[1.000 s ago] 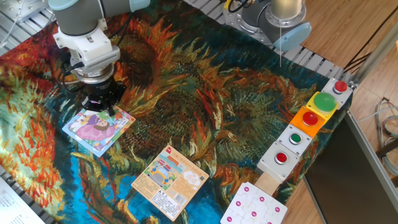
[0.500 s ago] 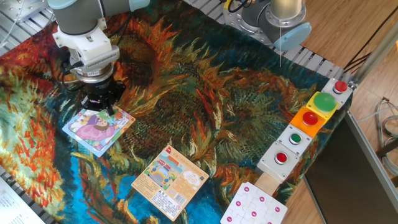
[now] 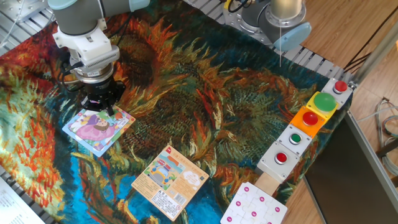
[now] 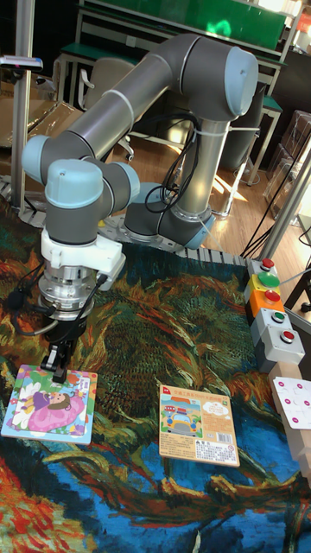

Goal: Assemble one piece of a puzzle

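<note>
Where sunflower cloth [image 3: 205, 93] covers table, puzzle [image 3: 98, 128] lies.

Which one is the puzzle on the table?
Find the big grey robot arm over the sunflower cloth. Right beneath its gripper lies the puzzle, a flat square. Unlike the orange card nearby, it has a pink-purple cartoon figure and a light-blue rim.

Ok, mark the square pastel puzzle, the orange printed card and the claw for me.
Square pastel jigsaw puzzle [image 3: 94, 129], fixed view: on the pink-purple figure at its centre.
Orange printed card [image 4: 197, 423], tall fixed view: on the picture panel in its middle.
Claw [image 4: 59, 366], tall fixed view: at the fingertips, on the puzzle's top edge.
</note>
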`<state>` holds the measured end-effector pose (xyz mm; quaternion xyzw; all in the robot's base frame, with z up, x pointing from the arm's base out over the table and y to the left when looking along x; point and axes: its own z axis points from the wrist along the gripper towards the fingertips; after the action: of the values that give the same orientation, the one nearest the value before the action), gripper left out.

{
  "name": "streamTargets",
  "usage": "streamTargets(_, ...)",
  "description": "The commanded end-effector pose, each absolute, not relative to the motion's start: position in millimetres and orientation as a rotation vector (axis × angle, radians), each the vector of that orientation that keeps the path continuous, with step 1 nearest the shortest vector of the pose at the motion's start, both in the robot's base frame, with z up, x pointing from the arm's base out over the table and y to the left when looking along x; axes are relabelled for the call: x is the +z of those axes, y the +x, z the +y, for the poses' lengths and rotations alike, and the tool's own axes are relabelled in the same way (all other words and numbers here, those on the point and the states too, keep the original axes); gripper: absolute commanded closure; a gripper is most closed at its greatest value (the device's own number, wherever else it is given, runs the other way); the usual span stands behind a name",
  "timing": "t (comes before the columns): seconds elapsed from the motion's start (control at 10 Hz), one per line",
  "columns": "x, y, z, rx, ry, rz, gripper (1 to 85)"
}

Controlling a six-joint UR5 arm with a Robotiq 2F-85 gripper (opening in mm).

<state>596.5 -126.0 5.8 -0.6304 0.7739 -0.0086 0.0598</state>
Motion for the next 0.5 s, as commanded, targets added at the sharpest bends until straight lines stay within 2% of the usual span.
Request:
streamTargets(0.0, 5.8, 600.4, -122.7, -0.015, -1.892, 2.339, 84.3)
streamTargets(0.4, 8.0, 599.0, -123.5, -0.013, -1.891, 2.338, 84.3)
